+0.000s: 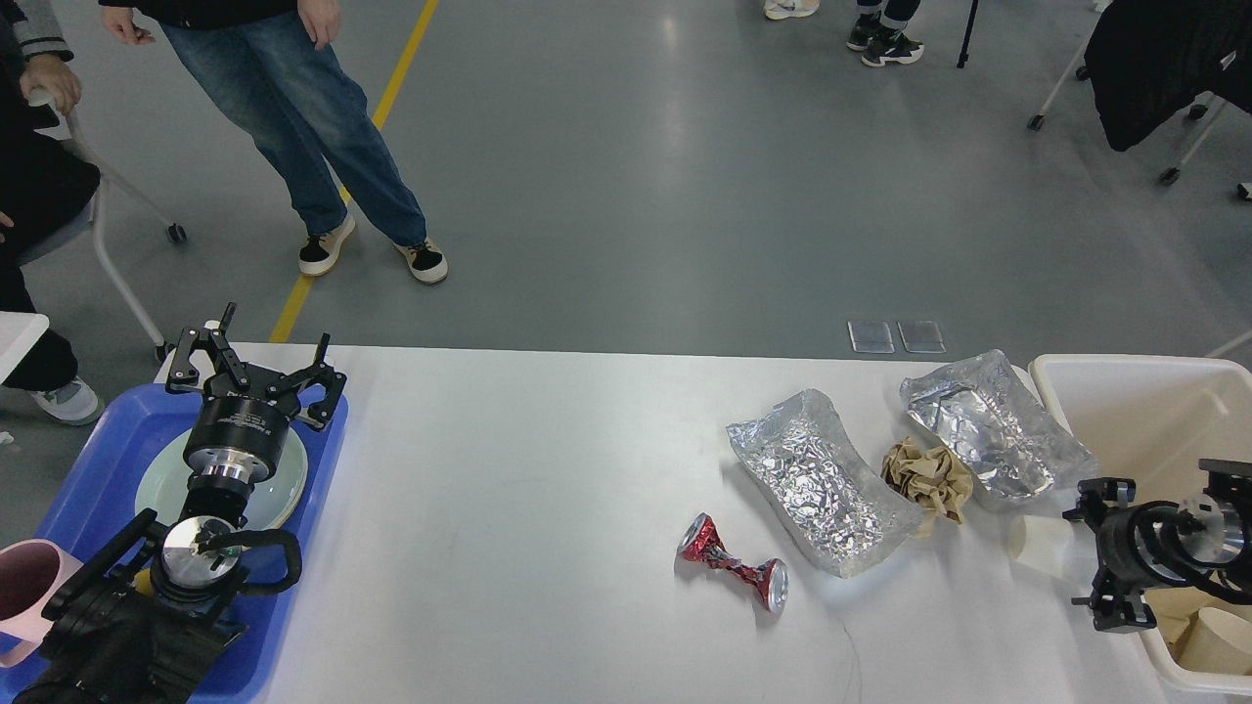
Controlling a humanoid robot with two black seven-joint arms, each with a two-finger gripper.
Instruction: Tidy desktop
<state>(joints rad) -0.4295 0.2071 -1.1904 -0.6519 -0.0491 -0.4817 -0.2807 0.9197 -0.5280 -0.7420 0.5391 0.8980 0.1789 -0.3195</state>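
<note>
The white desktop (pixel 509 489) carries litter on its right half: a crushed red can (pixel 734 565), a crumpled foil tray (pixel 822 479), a second foil tray (pixel 988 425), a ball of brown paper (pixel 926 476) and a white paper cup (pixel 1039 543) on its side. My right gripper (pixel 1103 552) is open at the right edge, its fingertips just right of the cup. Over at the left, my left gripper (pixel 256 374) hangs open and empty over the far end of a blue tray (pixel 98 440).
The blue tray holds a pale green plate (pixel 284 489), and a pink mug (pixel 24 587) sits at its near left. A cream-white bin (pixel 1144 411) with paper cups inside stands at the right edge. People and chairs stand beyond the table's far edge.
</note>
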